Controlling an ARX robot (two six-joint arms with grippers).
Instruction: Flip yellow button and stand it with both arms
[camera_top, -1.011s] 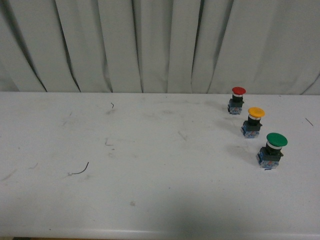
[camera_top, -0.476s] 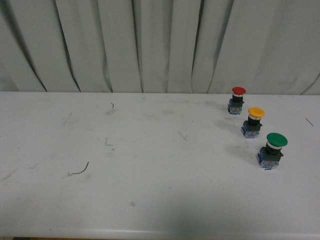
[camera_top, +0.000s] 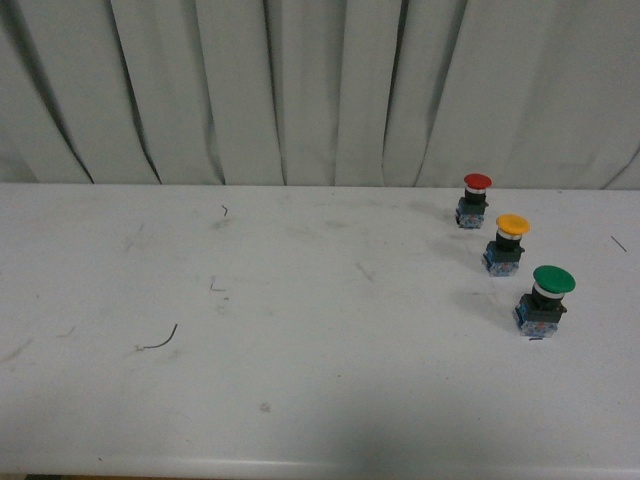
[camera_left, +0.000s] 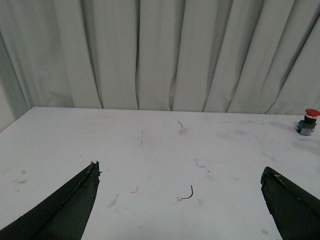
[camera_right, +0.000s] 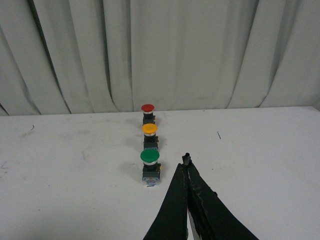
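Reach with the right hand (camera_right: 187, 162), whose fingers are pressed together and empty, so part them first. The yellow button (camera_right: 150, 133) stands cap-up on the counter (camera_top: 300, 350), ahead of that hand, between the red button (camera_right: 147, 113) and green button (camera_right: 150, 166); avoid both. The left hand (camera_left: 180, 200) is spread wide, seemingly well clear.

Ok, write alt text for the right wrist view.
Three buttons stand upright in a row on a white table: green button nearest, yellow button behind it, red button farthest, near a grey curtain. The shut right hand points up from the lower edge, beside the green one, touching nothing.
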